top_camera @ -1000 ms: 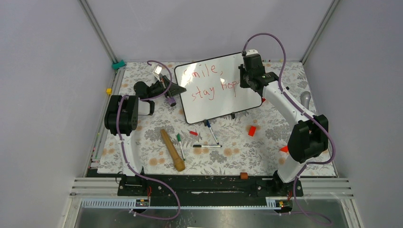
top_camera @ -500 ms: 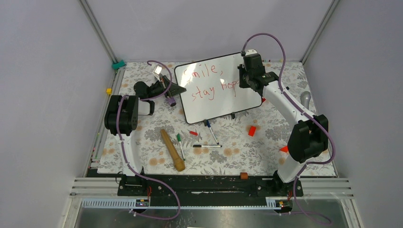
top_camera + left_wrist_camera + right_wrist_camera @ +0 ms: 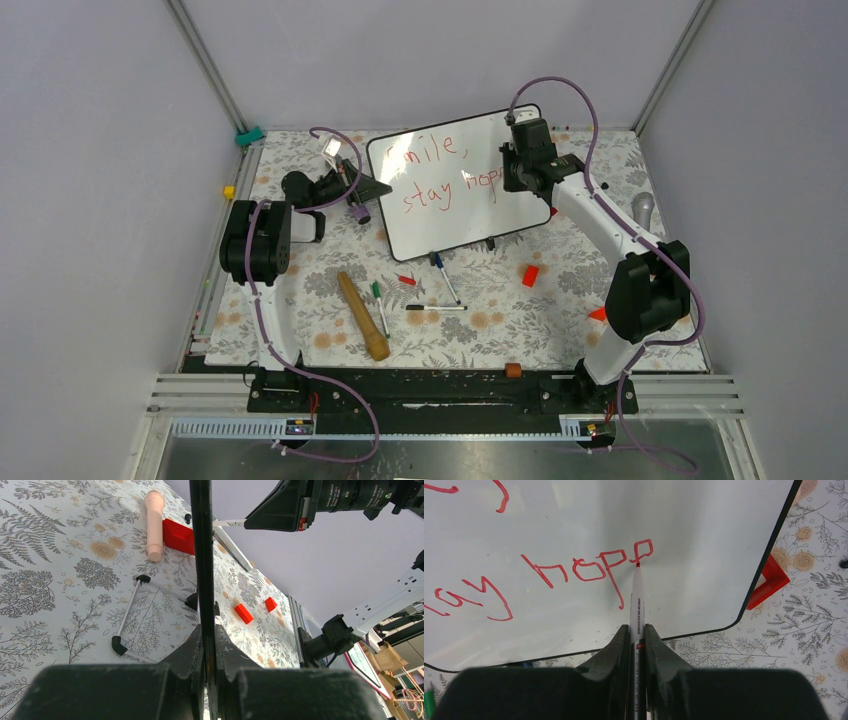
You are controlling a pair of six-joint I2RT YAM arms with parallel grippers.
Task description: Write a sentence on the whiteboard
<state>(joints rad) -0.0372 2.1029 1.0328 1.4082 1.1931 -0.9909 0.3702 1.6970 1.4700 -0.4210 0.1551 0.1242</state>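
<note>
**Right gripper mid-word on the second line**

Right gripper point(image 3: 637, 630), clamped on a marker point(image 3: 637, 592), has crept slightly nearer in the last second; its tip touches the loop after "hop". The sentence point(image 3: 430, 193) reads "Smile, stay hop" so far, so "hope" is unfinished. Left gripper point(image 3: 207, 630) pinches the board point(image 3: 450, 228) edge, propped at the table's point(image 3: 560, 330) far middle

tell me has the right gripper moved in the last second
Yes, slightly: in the top view the right gripper has slid a little nearer, away from the far right corner of the whiteboard, which stayed put.
</note>
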